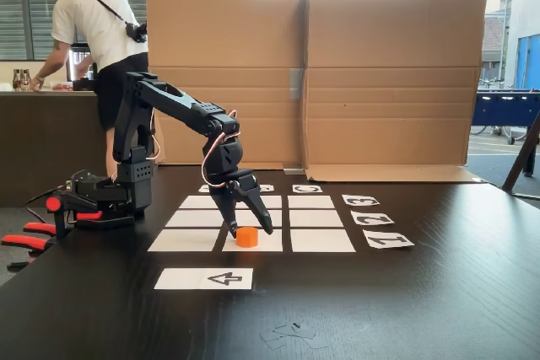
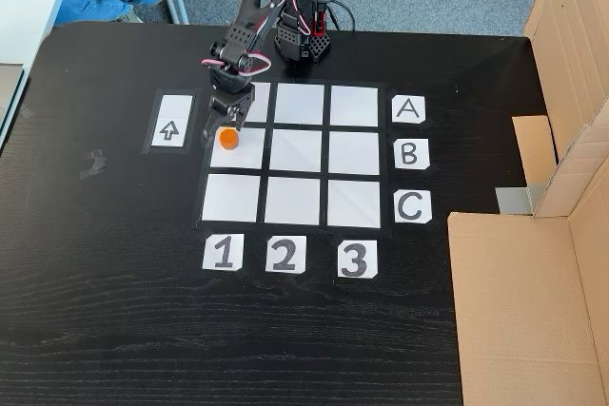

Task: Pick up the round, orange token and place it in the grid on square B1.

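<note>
The orange token point(image 1: 246, 237) point(image 2: 228, 138) rests on square B1 point(image 1: 270, 244) point(image 2: 238, 161), the middle cell of the column labelled 1, in the half nearer the arm. The grid point(image 1: 316, 218) point(image 2: 300, 154) of white paper cells lies flat on the black table. My gripper point(image 1: 251, 228) point(image 2: 229, 126) points down right over the token. It is open, with a finger on either side of the puck and spread wider than it. In both fixed views the token sits on the paper, not lifted.
A white arrow card point(image 1: 204, 278) point(image 2: 168, 130) lies just outside the grid beside column 1. Cardboard walls point(image 1: 312, 73) point(image 2: 533, 301) border the table. Orange-red clamp handles point(image 1: 29, 238) stick out by the arm's base. A person point(image 1: 93, 31) stands behind the table.
</note>
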You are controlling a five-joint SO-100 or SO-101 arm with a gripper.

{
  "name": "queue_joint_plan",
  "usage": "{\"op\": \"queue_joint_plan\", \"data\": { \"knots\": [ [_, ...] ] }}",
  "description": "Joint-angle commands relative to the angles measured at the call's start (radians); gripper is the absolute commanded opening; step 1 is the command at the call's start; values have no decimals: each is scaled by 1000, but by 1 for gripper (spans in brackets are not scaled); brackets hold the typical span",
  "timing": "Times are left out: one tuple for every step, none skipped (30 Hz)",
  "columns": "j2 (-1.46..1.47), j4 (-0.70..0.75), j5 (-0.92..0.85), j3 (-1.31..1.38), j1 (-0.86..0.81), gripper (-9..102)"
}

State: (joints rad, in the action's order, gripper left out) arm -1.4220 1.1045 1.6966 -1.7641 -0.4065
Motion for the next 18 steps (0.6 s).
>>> {"op": "queue_joint_plan", "data": {
  "knots": [
    [-147,-8,6,-37,11,62],
    [-184,-9,5,-54,11,65],
    [-224,-9,-3,-67,11,65],
    [-262,-9,-11,-78,3,65],
    [-299,-9,-17,-86,-5,66],
    [-336,-9,-21,-95,-18,67],
    [-379,-14,-26,-103,-37,67],
    [-423,-25,-31,-109,-64,67],
    [-466,-48,-37,-120,-98,67],
    [-515,-80,-43,-137,-135,67],
    [-565,-110,-54,-155,-175,67],
    [-609,-135,-63,-163,-218,67],
    [-660,-163,-72,-175,-262,67],
    [-707,-181,-81,-184,-305,67],
    [-749,-189,-92,-186,-351,67],
    [-784,-199,-94,-186,-405,67],
    [-821,-207,-94,-186,-457,67],
    [-853,-207,-94,-186,-508,67]
  ]
}}
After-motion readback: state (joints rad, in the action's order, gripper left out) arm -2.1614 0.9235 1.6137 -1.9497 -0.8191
